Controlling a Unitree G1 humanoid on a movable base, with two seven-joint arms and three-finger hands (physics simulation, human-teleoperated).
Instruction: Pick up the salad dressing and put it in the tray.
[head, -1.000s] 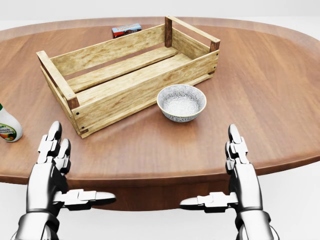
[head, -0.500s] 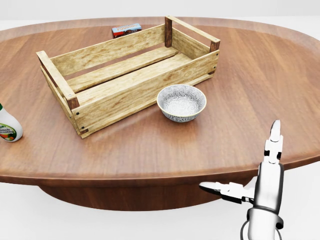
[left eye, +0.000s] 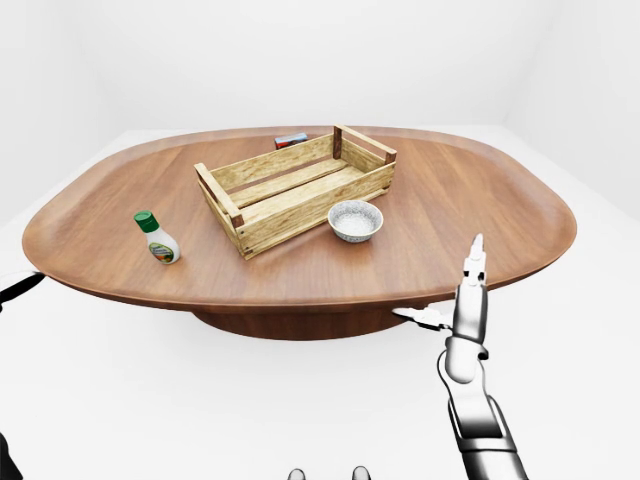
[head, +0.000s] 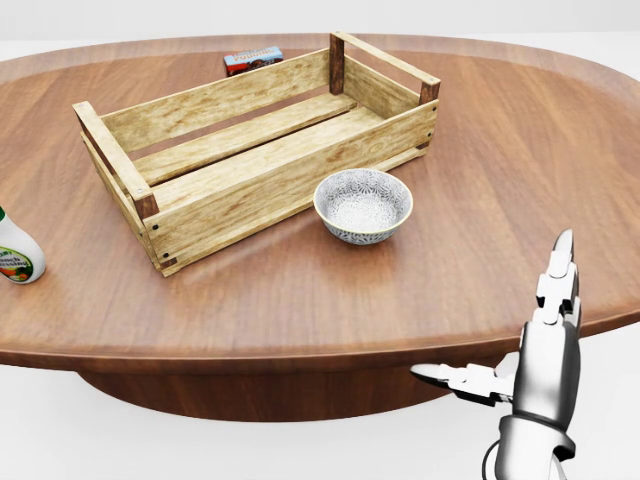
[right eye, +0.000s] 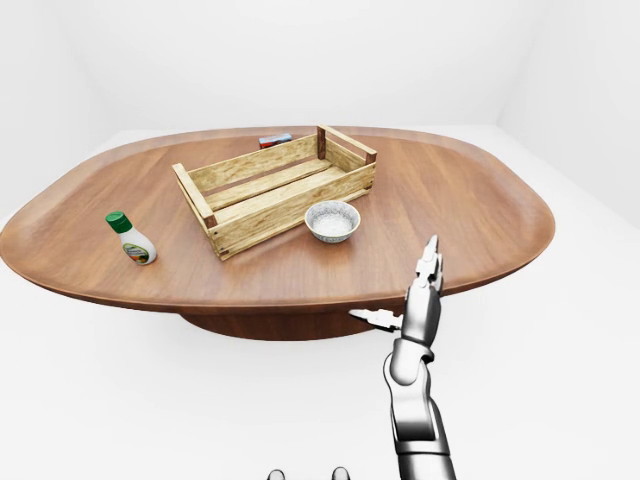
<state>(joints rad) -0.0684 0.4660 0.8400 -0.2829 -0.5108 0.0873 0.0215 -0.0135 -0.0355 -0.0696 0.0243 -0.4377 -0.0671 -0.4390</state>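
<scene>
Bottle (left eye: 158, 239) upright, table's (left eye: 480, 190) left, well apart from crate (left eye: 296, 188) | likely light, stiff, slick; grip body below green cap | right hand (head: 535, 355) fingers apart, empty | left hand unseen, cannot tell.

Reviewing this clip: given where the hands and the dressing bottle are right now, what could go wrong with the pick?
1. The salad dressing stands far to the left of the table, while the open right hand hangs at the opposite edge; reaching across could knock the bowl.
2. The left hand barely shows, so its approach cannot be checked.
3. The upright bottle may tip before reaching the tray.
</scene>
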